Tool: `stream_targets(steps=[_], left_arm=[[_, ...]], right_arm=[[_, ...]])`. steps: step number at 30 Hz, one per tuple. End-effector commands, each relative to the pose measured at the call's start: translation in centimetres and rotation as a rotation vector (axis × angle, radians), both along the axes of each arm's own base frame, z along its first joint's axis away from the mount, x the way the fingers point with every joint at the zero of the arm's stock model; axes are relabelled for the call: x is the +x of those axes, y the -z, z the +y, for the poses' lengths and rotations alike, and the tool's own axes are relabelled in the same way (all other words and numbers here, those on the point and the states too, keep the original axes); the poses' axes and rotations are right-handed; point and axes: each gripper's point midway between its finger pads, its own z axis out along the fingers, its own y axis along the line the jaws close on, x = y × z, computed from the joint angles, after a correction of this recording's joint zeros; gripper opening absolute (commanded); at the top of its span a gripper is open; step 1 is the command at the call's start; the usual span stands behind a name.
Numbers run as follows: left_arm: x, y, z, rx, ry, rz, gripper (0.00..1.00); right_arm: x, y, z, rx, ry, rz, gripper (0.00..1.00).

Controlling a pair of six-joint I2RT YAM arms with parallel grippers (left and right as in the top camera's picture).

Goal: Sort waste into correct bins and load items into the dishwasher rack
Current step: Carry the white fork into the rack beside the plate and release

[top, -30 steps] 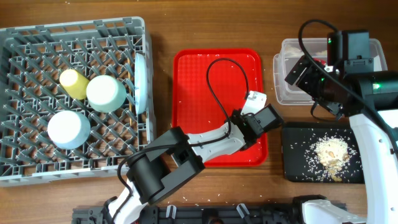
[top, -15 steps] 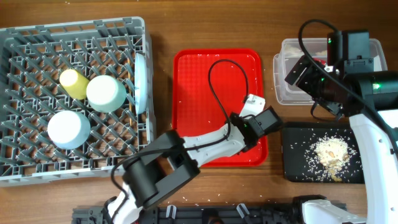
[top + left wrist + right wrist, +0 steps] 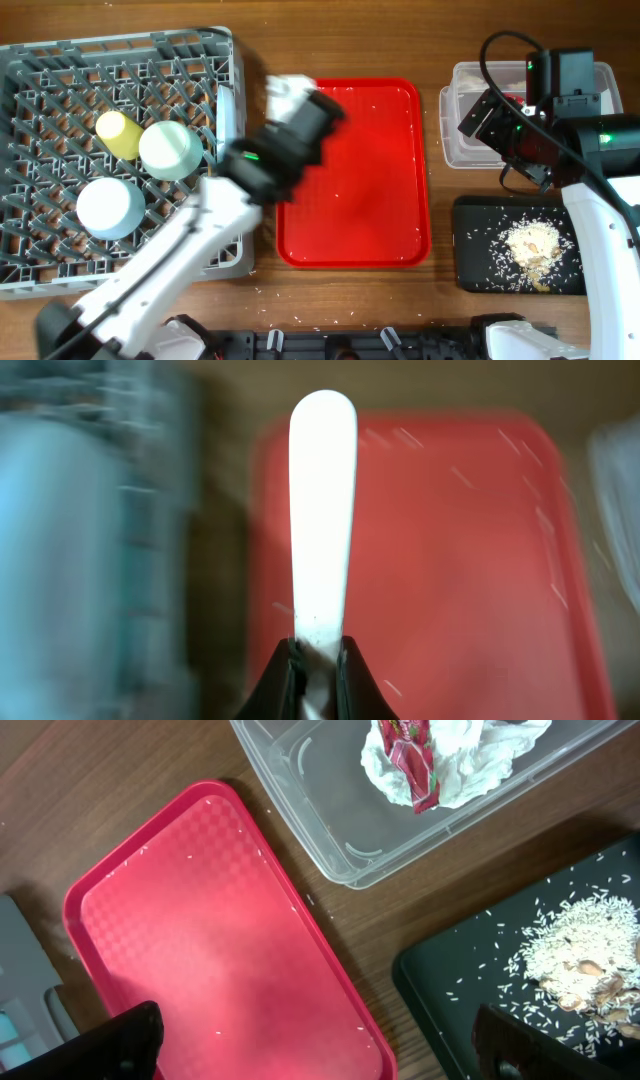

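My left gripper is shut on the white plastic fork; the overhead view shows the gripper with the fork at the red tray's far left corner, beside the grey dishwasher rack. The rack holds the yellow cup, mint green bowl, light blue bowl and the pale blue plate on edge. My right gripper is open and empty, hovering near the clear tub. The tub holds the red wrapper and tissue. The chopstick is in the rack beside the plate.
The red tray lies in the middle with only scattered rice grains. The black tray at the right front holds food scraps and rice. Loose rice grains lie on the wooden table by the front edge.
My left arm has lifted the white fork off the red tray's right front part and swung it fast to the tray's far left corner by the rack. The right arm has not moved.
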Motion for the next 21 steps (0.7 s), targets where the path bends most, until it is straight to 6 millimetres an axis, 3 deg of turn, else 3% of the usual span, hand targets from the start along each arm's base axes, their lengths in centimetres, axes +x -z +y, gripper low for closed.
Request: stream_targets(steps=[1,6,11,14,15,17,18,21], left_arm=[[2.2,-3.4,8.3,-0.076,-0.2,-0.075,0.04],[4.1,-2.8,15.4,-0.209,-0.296,-0.032,0.04],[5.7,-0.8,17.4,-0.153,-0.057,0.016,0.1],[6.1,0.6,17.8,-0.112,-0.021,0.051,0.13],[6.2,1.1,17.8,-0.102,-0.009,0.061,0.2],[6.5,1.8,17.9,-0.101,-0.01,0.077,0.51],[6.6,1.9,17.9,-0.102,-0.01,0.077,0.61],[6.6,1.4,17.9,-0.107,-0.014,0.061,0.61]], right_arm=[[0.2,0.1,-0.4,-0.021,0.001,0.002,1.0],[0.2,0.1,-0.4,-0.021,0.001,0.003,1.0],[0.2,0.1,-0.4,-0.021,0.001,0.002,1.0],[0.2,0.1,-0.4,-0.021,0.001,0.003,1.0],[0.2,0.1,-0.4,-0.021,0.001,0.003,1.0],[0.2,0.1,-0.4,-0.021,0.001,0.002,1.0],[0.2,0.1,-0.4,-0.021,0.001,0.003,1.0],[0.2,0.1,-0.4,-0.021,0.002,0.003,1.0]])
